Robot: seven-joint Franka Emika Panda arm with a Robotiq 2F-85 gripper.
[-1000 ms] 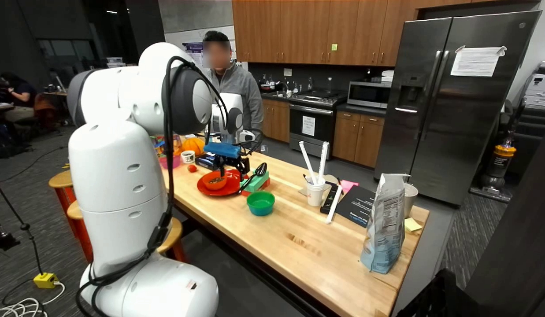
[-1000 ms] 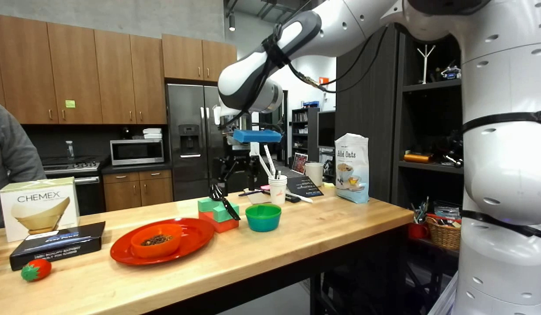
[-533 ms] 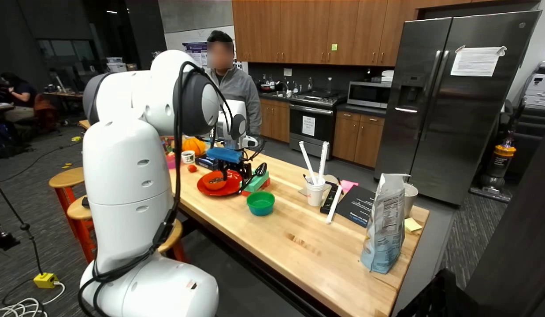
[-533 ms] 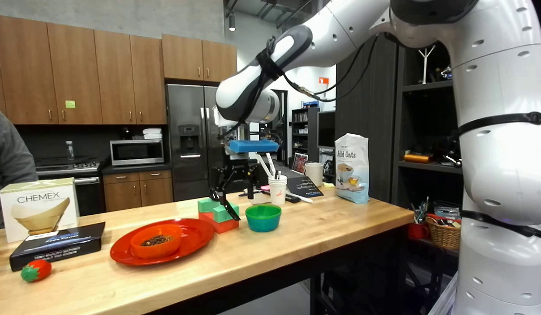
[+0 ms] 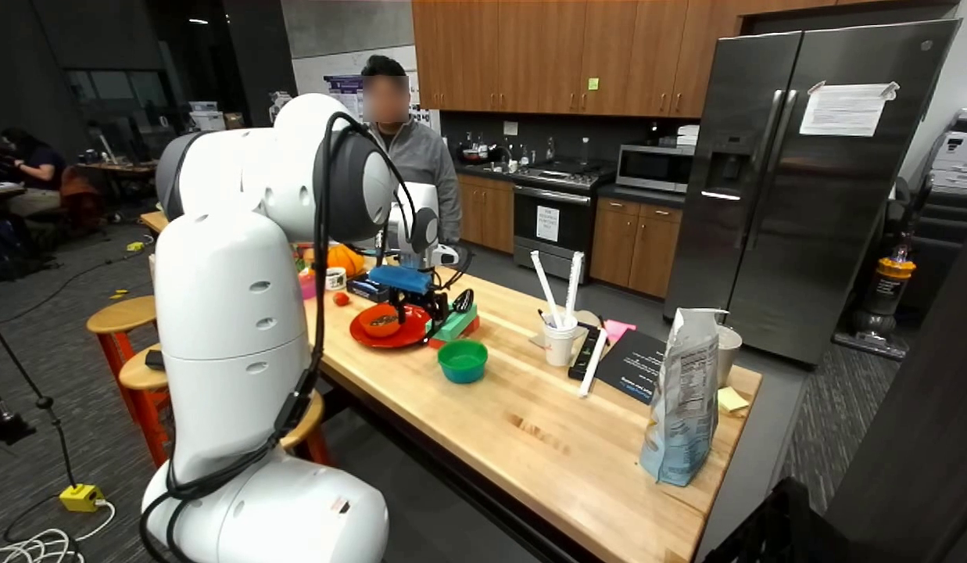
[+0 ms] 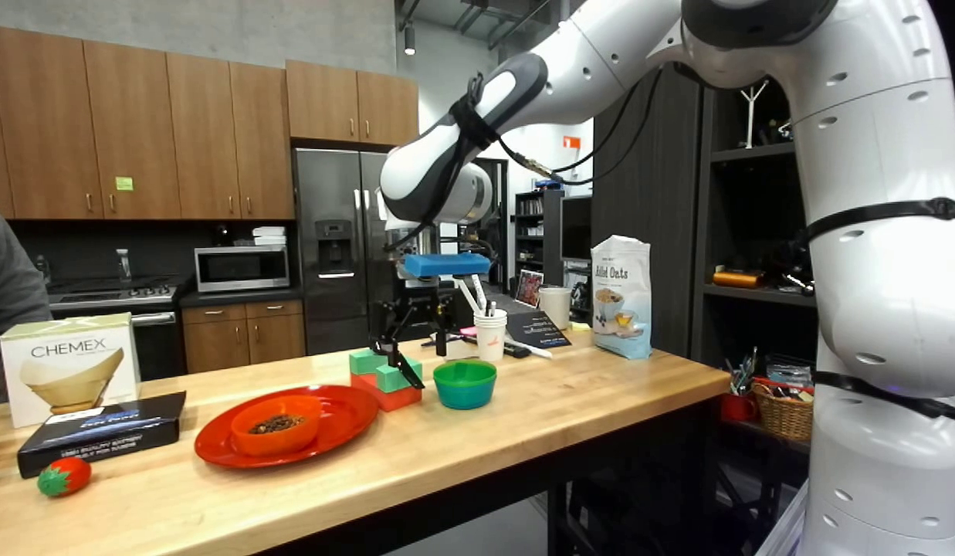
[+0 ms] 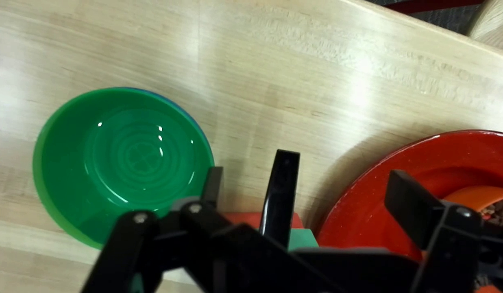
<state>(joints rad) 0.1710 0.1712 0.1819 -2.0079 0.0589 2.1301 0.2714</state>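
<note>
Wrist view: the gripper is spread, the black utensil over the green block being framed nearer the nine-o'clock finger. Centring is advised for an even pinch, with green bowl (nine o'clock) and red plate (three) left untouched.

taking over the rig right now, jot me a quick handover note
Gripper: open, holding nothing; in the wrist view the handle of the black spoon shows between its jaws.
Where: spoon across the green and red blocks, green bowl beside them, orange bowl on the red plate.
Done: gripper is close over the spoon.
Left: spoon not yet gripped or lifted.
</note>
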